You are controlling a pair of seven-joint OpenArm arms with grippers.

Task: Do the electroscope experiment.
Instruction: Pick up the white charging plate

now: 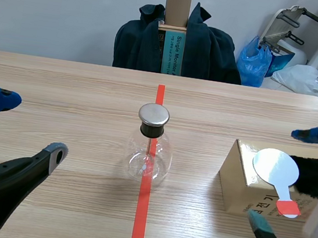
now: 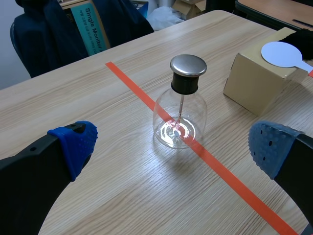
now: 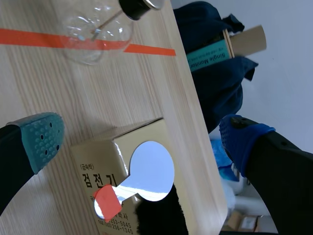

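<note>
Right wrist view: we are holding the right pincer (image 3: 142, 138) wide open, empty, over the paddle (image 3: 152, 169) at the flask's (image 1: 149, 153) five o'clock, favouring its red handle (image 3: 107, 203).

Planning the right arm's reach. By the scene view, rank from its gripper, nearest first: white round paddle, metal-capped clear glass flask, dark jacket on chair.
1. White round paddle, atop the tan box, at the right gripper.
2. Metal-capped glass flask, centre, to its left.
3. Dark jacket, far side, behind the flask.
</note>
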